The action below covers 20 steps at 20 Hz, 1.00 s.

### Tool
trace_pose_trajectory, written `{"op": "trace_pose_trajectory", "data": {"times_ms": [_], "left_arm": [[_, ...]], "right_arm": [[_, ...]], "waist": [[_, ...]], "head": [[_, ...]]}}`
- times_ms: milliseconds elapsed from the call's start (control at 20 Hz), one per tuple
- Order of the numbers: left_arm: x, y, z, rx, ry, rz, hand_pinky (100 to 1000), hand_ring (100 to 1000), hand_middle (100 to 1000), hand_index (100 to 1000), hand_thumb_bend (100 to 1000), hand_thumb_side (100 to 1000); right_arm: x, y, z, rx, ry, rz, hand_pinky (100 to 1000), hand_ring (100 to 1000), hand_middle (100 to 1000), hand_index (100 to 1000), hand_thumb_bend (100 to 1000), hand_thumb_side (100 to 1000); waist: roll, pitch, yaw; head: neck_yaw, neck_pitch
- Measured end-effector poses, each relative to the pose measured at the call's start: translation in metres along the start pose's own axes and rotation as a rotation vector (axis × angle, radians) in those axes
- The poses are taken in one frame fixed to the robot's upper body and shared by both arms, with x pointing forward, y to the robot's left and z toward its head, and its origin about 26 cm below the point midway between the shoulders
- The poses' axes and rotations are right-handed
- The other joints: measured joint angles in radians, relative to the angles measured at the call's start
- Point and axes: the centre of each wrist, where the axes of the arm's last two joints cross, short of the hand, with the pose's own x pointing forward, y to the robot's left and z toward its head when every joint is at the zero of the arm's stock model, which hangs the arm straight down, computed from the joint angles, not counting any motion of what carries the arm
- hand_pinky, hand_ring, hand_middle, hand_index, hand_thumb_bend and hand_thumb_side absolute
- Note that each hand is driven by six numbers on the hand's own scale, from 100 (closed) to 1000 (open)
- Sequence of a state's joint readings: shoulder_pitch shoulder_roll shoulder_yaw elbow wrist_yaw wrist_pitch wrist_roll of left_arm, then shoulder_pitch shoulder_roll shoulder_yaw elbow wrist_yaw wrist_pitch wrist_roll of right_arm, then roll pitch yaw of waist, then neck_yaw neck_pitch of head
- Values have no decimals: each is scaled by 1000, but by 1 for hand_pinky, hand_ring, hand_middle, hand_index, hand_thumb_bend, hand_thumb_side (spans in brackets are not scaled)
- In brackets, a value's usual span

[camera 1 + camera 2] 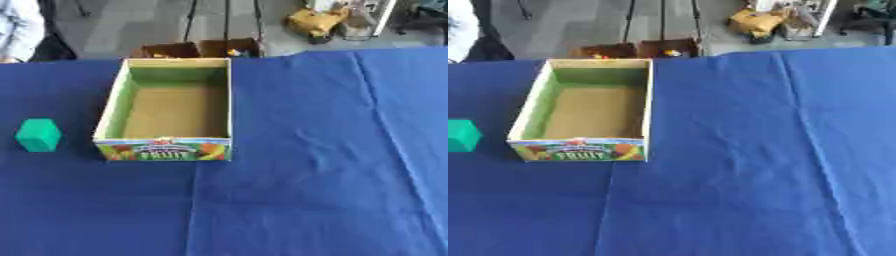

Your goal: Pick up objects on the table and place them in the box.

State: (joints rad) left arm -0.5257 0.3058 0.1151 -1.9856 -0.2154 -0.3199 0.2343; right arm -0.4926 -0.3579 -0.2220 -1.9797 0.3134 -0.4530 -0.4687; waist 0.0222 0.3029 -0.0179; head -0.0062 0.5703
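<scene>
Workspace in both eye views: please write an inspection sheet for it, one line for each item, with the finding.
Surface: table under a wrinkled blue cloth.
Job's things: open cardboard fruit box with green inner walls, inside empty; green plastic block on the cloth to the left of the box, apart from it.
Clutter: nothing seen on the table.
Hands: nothing seen; neither hand is in view.
Cables: nothing seen.
Surroundings: brown open boxes on the floor behind the table; yellow object farther back; a person's sleeve at the far left edge, touching nothing.
</scene>
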Motion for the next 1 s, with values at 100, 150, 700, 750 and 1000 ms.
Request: {"op": "trace_pose_trajectory", "data": {"times_ms": [100, 150, 700, 750, 1000], "left_arm": [[0, 0, 0, 0, 1, 0, 762, 824, 819, 1000, 100, 946], [0, 0, 0, 0, 2, 0, 761, 824, 819, 1000, 100, 947], [-1, 2, 1, -12, 19, -24, 761, 823, 820, 999, 100, 945], [-1, 4, 2, -22, 24, -36, 761, 823, 822, 999, 100, 946], [-3, 24, 0, -135, 60, -179, 766, 827, 832, 1000, 100, 948]], "right_arm": [[0, 0, 0, 3, 0, 2, 679, 707, 529, 693, 100, 766], [0, 0, 0, 4, 1, 2, 679, 706, 528, 695, 100, 766], [0, 0, 0, 8, 1, 2, 679, 701, 521, 698, 100, 764], [0, 0, 0, 10, 2, 3, 679, 701, 520, 697, 100, 764], [0, -2, 0, 23, 4, 11, 679, 700, 519, 698, 100, 764]], "waist": [[0, 0, 0], [0, 0, 0], [0, 3, 6], [2, 3, 10], [8, 3, 13]], "head": [[4, 0], [8, 0], [38, 0], [38, 0], [30, 1]]}}
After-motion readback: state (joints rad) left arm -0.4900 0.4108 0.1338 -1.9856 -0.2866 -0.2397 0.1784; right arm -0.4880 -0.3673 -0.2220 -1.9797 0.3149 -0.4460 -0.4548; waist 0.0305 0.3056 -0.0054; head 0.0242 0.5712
